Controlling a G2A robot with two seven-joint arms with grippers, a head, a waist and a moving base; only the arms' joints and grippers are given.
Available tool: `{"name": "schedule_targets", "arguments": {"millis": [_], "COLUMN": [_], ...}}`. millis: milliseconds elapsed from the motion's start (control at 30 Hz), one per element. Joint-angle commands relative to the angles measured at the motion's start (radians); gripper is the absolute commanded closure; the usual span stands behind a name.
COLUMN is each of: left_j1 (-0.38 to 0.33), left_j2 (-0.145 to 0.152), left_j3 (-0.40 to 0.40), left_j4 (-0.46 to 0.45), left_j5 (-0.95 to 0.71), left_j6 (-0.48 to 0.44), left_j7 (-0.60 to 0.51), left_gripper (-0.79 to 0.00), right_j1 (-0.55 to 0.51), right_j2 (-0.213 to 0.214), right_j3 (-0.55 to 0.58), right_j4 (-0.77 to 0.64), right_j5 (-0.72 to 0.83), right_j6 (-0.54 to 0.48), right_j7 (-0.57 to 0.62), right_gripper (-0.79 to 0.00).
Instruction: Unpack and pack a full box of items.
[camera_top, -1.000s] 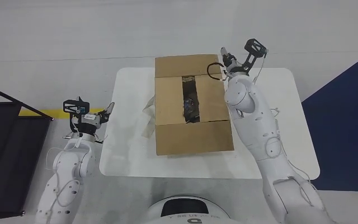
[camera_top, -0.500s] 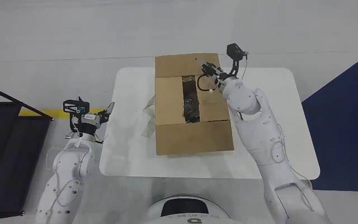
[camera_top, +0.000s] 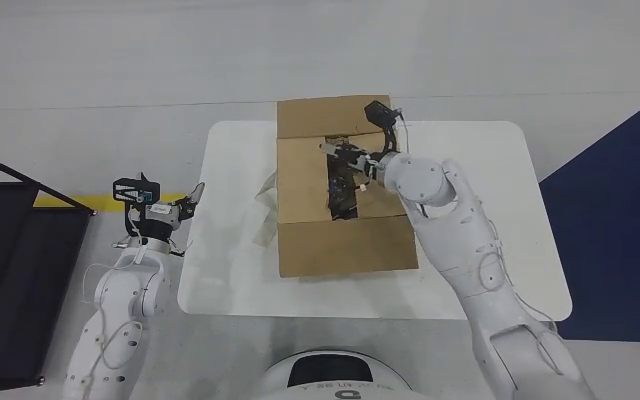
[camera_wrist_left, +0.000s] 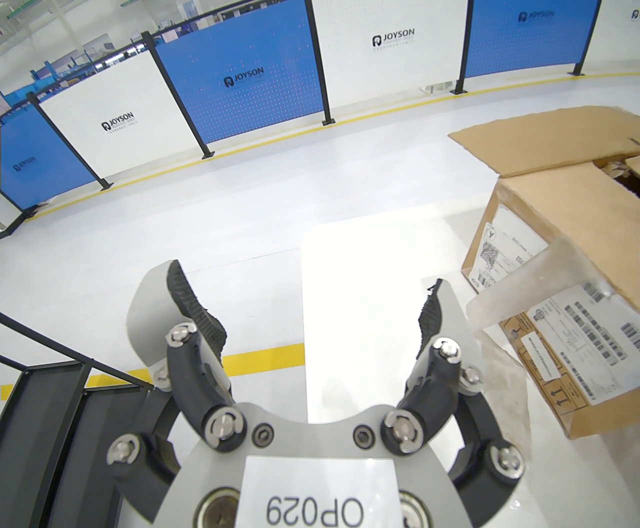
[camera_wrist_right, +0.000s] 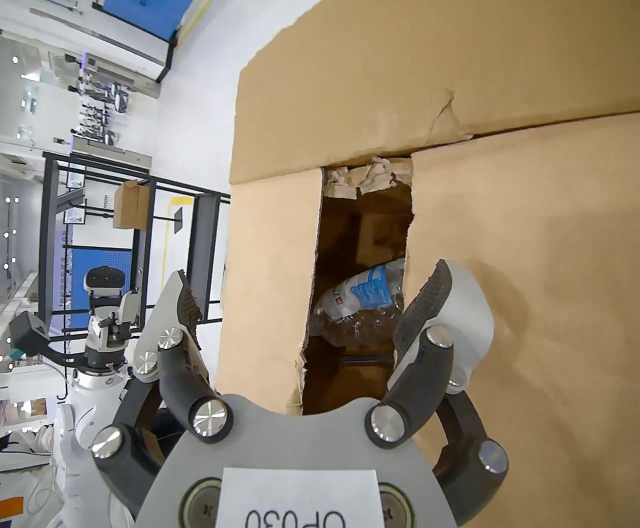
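Cardboard box (camera_top: 340, 245), unpacking step — right claw (camera_wrist_right: 310, 275) open above the gap; next, descend and grasp the bottle (camera_wrist_right: 367, 295).

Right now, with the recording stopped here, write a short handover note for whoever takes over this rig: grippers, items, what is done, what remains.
Left gripper: open, empty, by the table edge, apart from the box.
Right gripper: open, empty, above the gap between the box's top flaps.
Box: mid-table, flaps partly shut; a plastic bottle lies inside under the gap. A clear document sleeve leans on the side nearest the left gripper.
Done: no items out on the table yet.
Left: spread the flaps, unpack everything, then repack.
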Motion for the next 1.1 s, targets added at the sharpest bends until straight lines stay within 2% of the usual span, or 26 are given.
{"name": "schedule_targets", "arguments": {"millis": [0, 333, 467, 533, 567, 633, 667, 733, 767, 867, 1067], "left_j1": [0.0, 0.0, 0.0, 0.0, 0.0, 0.0, 0.0, 0.0, 0.0, 0.0, -0.002], "left_j2": [0.0, 0.0, 0.0, 0.0, 0.0, 0.0, 0.0, 0.0, 0.0, 0.0, -0.003], "left_j3": [0.0, 0.0, 0.0, 0.0, 0.0, 0.0, 0.0, 0.0, 0.0, 0.0, -0.004], "left_j4": [0.0, 0.0, 0.0, 0.0, 0.0, 0.0, 0.0, 0.0, 0.0, 0.0, 0.0], "left_j5": [0.0, 0.0, 0.0, 0.0, 0.0, 0.0, 0.0, 0.0, 0.0, 0.0, -0.028], "left_j6": [0.0, 0.0, 0.0, 0.0, 0.0, 0.0, 0.0, 0.0, 0.0, 0.0, 0.01], "left_j7": [0.0, 0.0, 0.0, 0.0, 0.0, 0.0, 0.0, 0.0, 0.0, 0.0, 0.025], "left_gripper": [-0.785, -0.785, -0.785, -0.785, -0.785, -0.785, -0.785, -0.785, -0.785, -0.785, -0.785], "right_j1": [0.016, 0.106, 0.133, 0.153, 0.161, 0.178, 0.186, 0.201, 0.205, 0.213, 0.238], "right_j2": [-0.005, -0.045, -0.055, -0.06, -0.062, -0.065, -0.066, -0.07, -0.073, -0.085, -0.123], "right_j3": [-0.026, -0.15, -0.12, -0.094, -0.081, -0.067, -0.062, -0.071, -0.081, -0.121, -0.235], "right_j4": [0.023, 0.131, 0.149, 0.173, 0.182, 0.204, 0.214, 0.219, 0.214, 0.194, 0.195], "right_j5": [0.015, 0.098, 0.269, 0.372, 0.431, 0.511, 0.536, 0.554, 0.564, 0.587, 0.646], "right_j6": [0.006, 0.013, 0.019, 0.024, 0.024, 0.02, 0.019, 0.016, 0.015, 0.012, -0.002], "right_j7": [0.016, 0.025, 0.088, 0.121, 0.143, 0.187, 0.192, 0.188, 0.184, 0.169, 0.102], "right_gripper": [-0.785, -0.785, -0.785, -0.742, -0.754, -0.693, -0.714, -0.696, -0.748, -0.77, -0.785]}}
